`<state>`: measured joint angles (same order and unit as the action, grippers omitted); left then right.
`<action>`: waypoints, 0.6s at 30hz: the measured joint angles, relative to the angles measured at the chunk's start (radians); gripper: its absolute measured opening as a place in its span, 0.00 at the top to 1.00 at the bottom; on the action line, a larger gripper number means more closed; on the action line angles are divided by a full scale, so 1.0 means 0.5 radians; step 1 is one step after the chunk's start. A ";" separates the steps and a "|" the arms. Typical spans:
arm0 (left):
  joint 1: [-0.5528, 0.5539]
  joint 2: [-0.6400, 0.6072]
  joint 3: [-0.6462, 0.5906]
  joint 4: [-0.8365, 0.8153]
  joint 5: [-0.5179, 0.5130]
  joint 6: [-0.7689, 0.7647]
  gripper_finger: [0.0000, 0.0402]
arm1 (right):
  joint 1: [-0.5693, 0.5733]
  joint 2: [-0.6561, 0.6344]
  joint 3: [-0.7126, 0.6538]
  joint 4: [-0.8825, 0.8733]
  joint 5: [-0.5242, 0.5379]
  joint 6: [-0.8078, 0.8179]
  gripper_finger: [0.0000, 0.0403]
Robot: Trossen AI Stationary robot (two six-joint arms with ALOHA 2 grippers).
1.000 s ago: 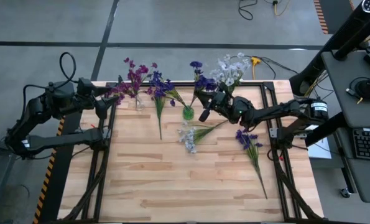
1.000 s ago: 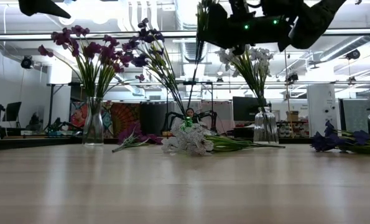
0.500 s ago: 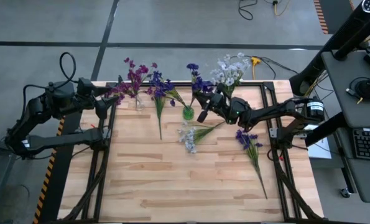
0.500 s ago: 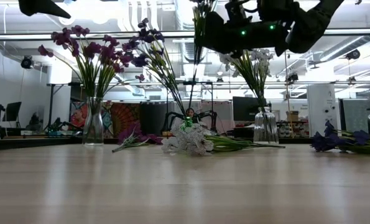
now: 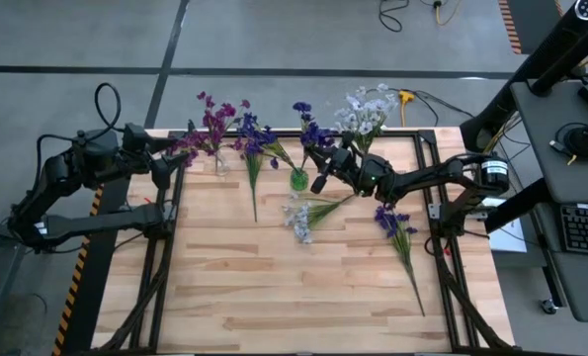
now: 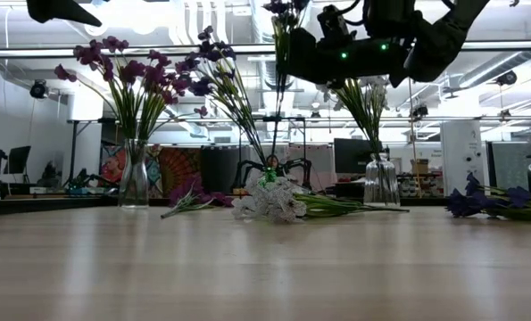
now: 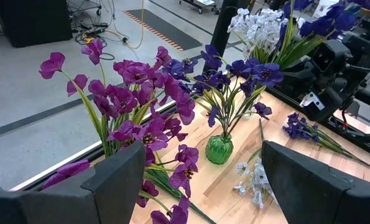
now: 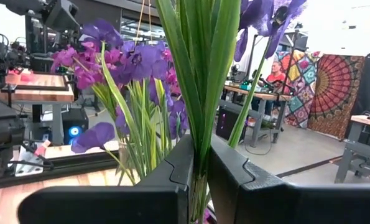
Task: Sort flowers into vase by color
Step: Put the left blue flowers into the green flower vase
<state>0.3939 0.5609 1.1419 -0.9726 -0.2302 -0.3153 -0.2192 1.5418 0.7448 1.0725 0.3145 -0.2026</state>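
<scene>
My right gripper (image 5: 319, 164) is above the table's far middle, shut on a blue-violet flower sprig (image 5: 305, 119) that stands nearly upright, blossoms (image 8: 259, 12) on top. Just beside it stands a small green vase (image 5: 298, 180) holding blue-violet flowers. A clear vase (image 5: 219, 163) with magenta flowers stands far left, and another clear vase (image 6: 380, 183) holds white flowers (image 5: 365, 109). Three sprigs lie flat on the wood: one magenta-purple (image 5: 252, 183), one pale white-blue (image 5: 299, 220), one blue-violet (image 5: 396, 229). My left gripper (image 7: 203, 186) waits open at the far left edge. My right gripper pinches the sprig's bundle of green stems and leaves (image 8: 200, 155) between its two fingers (image 8: 234, 180), below the blossoms. The fingers come about level from the table's right and lie across the stem. The sprig is lifted clear of the table and stands upright.
Black frame rails (image 5: 165, 237) run along the table's left and right sides. The near half of the wooden top (image 5: 294, 297) holds only the long stem of the blue-violet sprig at the right.
My right gripper has moved a little toward the table's left edge and sunk slightly, still shut on the upright blue-violet sprig, whose blossoms have shifted left with it toward the green vase.
</scene>
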 joint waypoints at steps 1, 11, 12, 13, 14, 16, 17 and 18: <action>-0.001 0.000 0.000 0.000 0.000 0.000 0.25 | 0.000 0.008 0.000 0.010 0.000 0.000 0.93; 0.000 0.000 0.000 0.000 0.001 0.000 0.25 | -0.005 0.045 0.001 0.031 0.000 0.004 0.93; 0.000 -0.001 0.000 0.000 0.001 0.000 0.25 | -0.005 0.046 0.001 0.030 0.000 0.002 0.93; 0.000 -0.001 0.000 0.000 0.001 0.000 0.25 | -0.005 0.046 0.001 0.029 0.000 0.002 0.93; 0.000 0.000 0.000 0.000 0.001 0.000 0.25 | -0.005 0.046 0.001 0.028 0.000 0.002 0.93; 0.000 -0.001 0.000 0.000 0.001 0.000 0.25 | -0.005 0.046 0.001 0.028 0.000 0.002 0.93; 0.000 0.000 0.000 0.000 0.001 0.000 0.25 | -0.005 0.046 0.001 0.027 0.000 0.004 0.93; 0.000 0.000 0.000 0.000 0.001 0.000 0.25 | -0.005 0.046 0.001 0.026 0.000 0.009 0.93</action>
<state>0.3939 0.5608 1.1419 -0.9726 -0.2298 -0.3153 -0.2214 1.5646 0.7452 1.0856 0.3145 -0.1982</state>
